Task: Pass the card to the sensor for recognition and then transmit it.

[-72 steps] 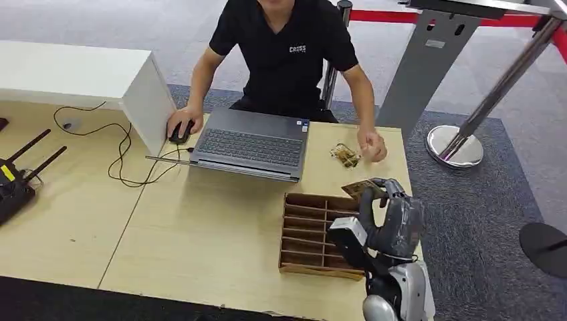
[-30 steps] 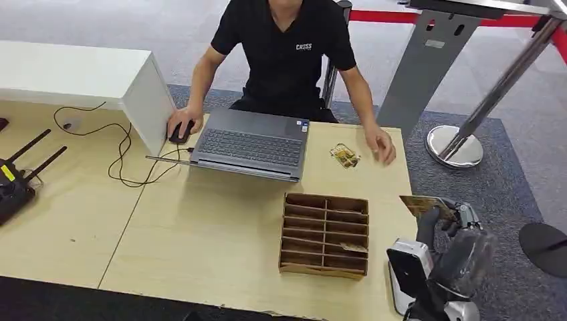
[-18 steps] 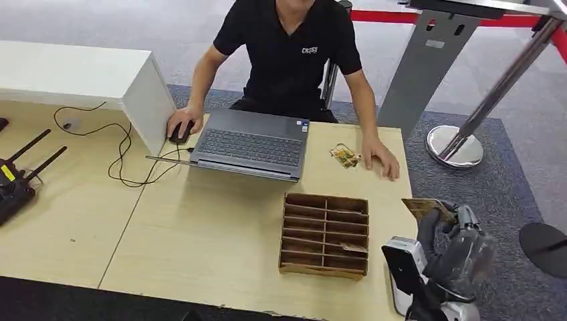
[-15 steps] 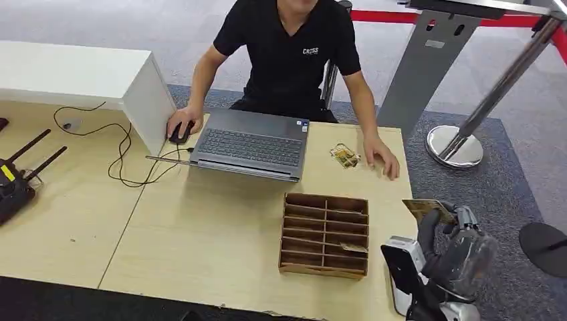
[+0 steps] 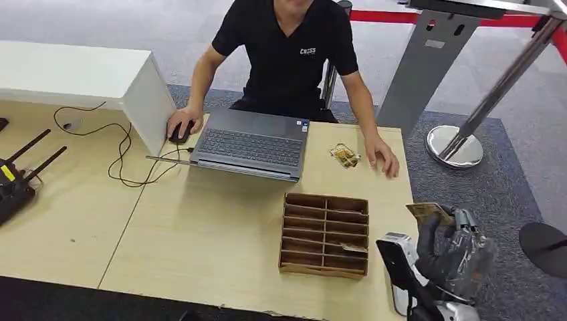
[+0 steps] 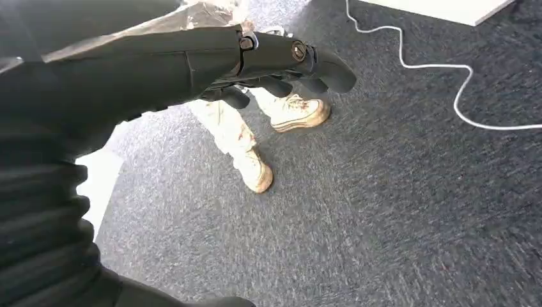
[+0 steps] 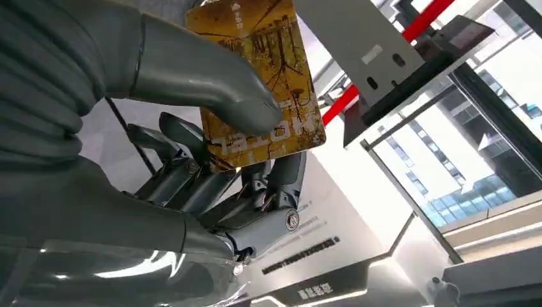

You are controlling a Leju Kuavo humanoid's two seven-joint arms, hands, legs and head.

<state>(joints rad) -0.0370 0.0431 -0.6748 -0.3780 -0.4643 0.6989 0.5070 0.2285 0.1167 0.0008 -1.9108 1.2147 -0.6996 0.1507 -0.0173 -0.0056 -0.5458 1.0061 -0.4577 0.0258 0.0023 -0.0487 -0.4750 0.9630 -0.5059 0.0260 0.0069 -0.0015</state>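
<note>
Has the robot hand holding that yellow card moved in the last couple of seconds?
Yes. The right robot hand with the card swung from over the wooden organizer to beyond the table edge.

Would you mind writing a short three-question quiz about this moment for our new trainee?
1. True or false: the right hand holds the card beyond the table's right edge.
2. What lies on the table beside the person's hand? A) a second card B) a phone C) a cup
3. Fill in: in the left wrist view, the left hand holds ____.

Key
1. True; thumb and fingers pinch it, as the right wrist view shows.
2. A
3. Nothing; it hangs over grey carpet with its fingers nearly straight.
</note>
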